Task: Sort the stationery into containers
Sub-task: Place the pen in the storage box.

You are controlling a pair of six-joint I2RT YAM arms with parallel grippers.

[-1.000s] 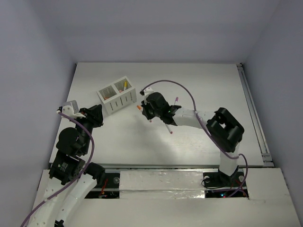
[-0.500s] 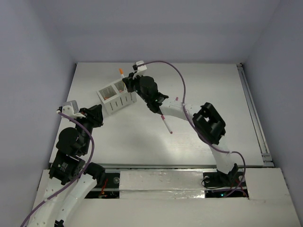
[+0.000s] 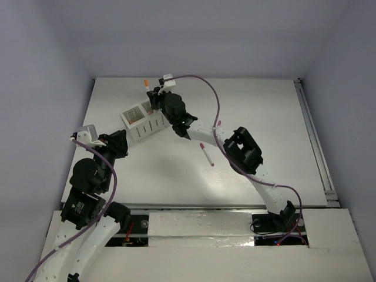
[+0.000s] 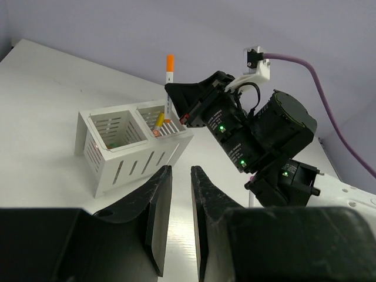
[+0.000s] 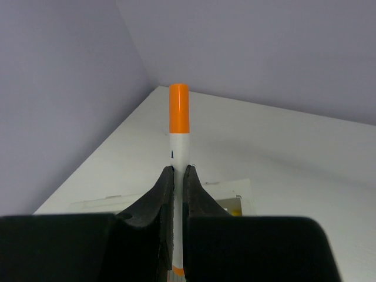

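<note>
The white slatted box (image 3: 145, 121) stands at the table's left middle; it also shows in the left wrist view (image 4: 126, 150). My right gripper (image 3: 154, 101) is shut on a white pen with an orange cap (image 5: 179, 126) and holds it upright, cap up (image 4: 170, 62). The pen's lower end is at the opening of the box's right compartment, which holds a yellow-capped pen (image 4: 159, 120). My left gripper (image 4: 181, 170) stays near the box's front left. Its jaws are almost together with nothing between them. A magenta-capped pen (image 3: 206, 154) lies on the table.
My right arm (image 3: 241, 150) stretches across the table's middle toward the box. A second magenta cap (image 3: 218, 124) peeks out beside that arm. The table's right edge has a metal rail (image 3: 314, 138).
My right gripper has carried the orange-capped pen up and to the left, from the table's middle to above the box. The left arm has not moved.
</note>
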